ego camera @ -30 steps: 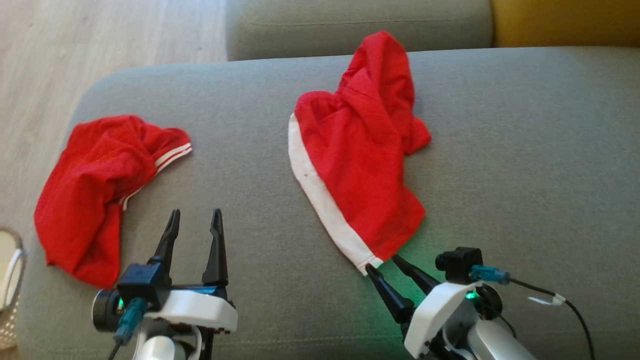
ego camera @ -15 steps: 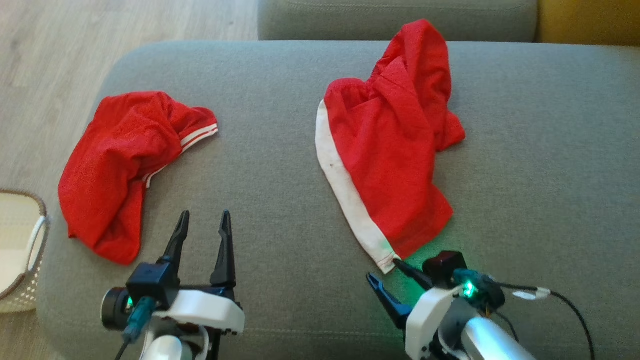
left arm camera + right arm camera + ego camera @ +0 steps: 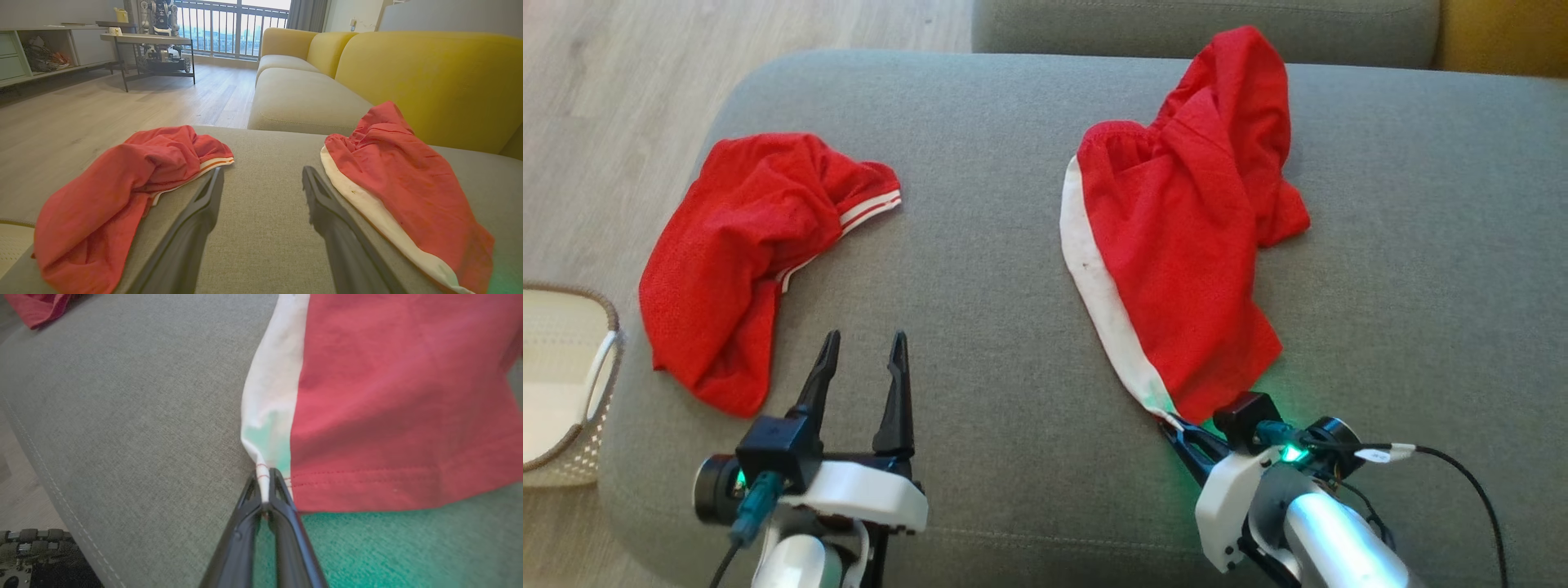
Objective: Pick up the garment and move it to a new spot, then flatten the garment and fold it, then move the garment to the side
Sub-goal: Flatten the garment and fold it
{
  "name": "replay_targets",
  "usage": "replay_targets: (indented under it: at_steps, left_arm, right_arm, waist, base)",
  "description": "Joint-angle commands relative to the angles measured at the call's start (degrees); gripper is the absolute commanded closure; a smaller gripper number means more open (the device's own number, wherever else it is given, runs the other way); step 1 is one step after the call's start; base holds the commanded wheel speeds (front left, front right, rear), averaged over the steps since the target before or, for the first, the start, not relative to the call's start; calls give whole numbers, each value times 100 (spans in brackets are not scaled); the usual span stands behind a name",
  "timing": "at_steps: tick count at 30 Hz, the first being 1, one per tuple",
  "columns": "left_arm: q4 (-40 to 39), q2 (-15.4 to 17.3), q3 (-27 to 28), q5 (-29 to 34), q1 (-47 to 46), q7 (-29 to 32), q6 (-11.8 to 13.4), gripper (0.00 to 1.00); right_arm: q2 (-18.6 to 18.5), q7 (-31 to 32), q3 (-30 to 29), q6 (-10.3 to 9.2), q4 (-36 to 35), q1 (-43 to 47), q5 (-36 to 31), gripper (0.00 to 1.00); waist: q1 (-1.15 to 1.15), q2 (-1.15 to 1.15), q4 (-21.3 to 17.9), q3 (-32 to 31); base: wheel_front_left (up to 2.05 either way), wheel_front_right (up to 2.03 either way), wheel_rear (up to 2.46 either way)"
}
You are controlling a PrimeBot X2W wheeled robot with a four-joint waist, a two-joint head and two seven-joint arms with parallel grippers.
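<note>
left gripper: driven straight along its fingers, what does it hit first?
Looks free: the left gripper points along bare grey cushion between the striped-cuff garment and the white-banded garment. Next in line is the sofa seat beyond. Any dip would touch the cushion first; the fingers are well above it.

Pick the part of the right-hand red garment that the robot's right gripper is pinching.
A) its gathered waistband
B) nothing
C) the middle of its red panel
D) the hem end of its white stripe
D: the right wrist view shows the right gripper shut on the white stripe of the garment, at its hem end.
</note>
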Motion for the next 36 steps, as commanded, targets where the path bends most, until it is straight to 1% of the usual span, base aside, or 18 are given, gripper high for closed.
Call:
replay_targets:
  at_steps: [1,7,8,12,15,20,23,24,25,26,27,29,33,36]
  left_arm:
    - [-169,7,240,31,-193,-29,34,0]
    - [-161,7,329,37,-152,-29,9,0]
    - [-161,7,329,37,-152,-29,9,0]
    - [-206,7,461,-204,-138,-29,29,0]
    - [-184,7,491,-266,-173,-29,11,0]
    - [30,7,463,-231,-366,-29,-22,0]
    - [264,7,428,-212,-567,-29,-67,0]
    - [487,7,416,-189,-712,-29,-100,0]
    - [624,7,406,-166,-789,-29,-126,0]
    - [624,7,406,-166,-789,-29,-126,0]
    - [890,7,381,-148,-962,-29,-201,0]
    - [1183,7,340,-142,-1149,-29,-311,0]
    - [1857,32,229,-70,-1585,-29,-537,0]
    - [2322,31,174,-54,-1943,-29,-645,0]
  right_arm:
    - [53,-75,42,-2,-95,-107,-46,100]
    - [51,-132,-234,-2,-347,-83,-611,100]
    - [51,-132,-234,-2,-347,-83,-611,100]
    - [-90,-56,-431,-2,-798,40,-1014,100]
    - [-321,83,-309,-2,-1273,175,-1137,100]
    - [-849,456,-127,-2,-2126,326,-1225,100]
    - [-1142,702,-219,-2,-2583,417,-1293,100]
    - [-1270,835,-349,-2,-2825,476,-1323,100]
    - [-1314,885,-416,-2,-2923,496,-1347,100]
    - [-1314,885,-416,-2,-2923,496,-1347,100]
    - [-1329,942,-588,-2,-3095,517,-1376,100]
    - [-1270,953,-720,-2,-3230,528,-1378,100]
    - [-1184,967,-782,-2,-3372,501,-1393,100]
    - [-1129,943,-799,-2,-3406,424,-1386,100]
  waist:
    - [0,0,-73,-42]
    - [0,0,-473,-174]
    - [0,0,-473,-174]
    - [0,0,-909,-213]
    - [0,0,-1263,-204]
    - [0,0,-1790,-135]
    - [0,0,-2017,-60]
    - [0,0,-2157,-2]
    - [0,0,-2220,27]
    - [0,0,-2220,27]
    - [0,0,-2321,99]
    - [0,0,-2396,167]
    - [0,0,-2510,337]
    - [0,0,-2576,491]
  base:
    - [0,0,0]
    - [0,0,0]
    - [0,0,0]
    - [0,0,0]
    - [0,0,0]
    - [0,0,0]
    - [0,0,0]
    - [0,0,0]
    - [0,0,0]
    - [0,0,0]
    - [0,0,0]
    - [0,0,0]
    - [0,0,0]
    - [0,0,0]
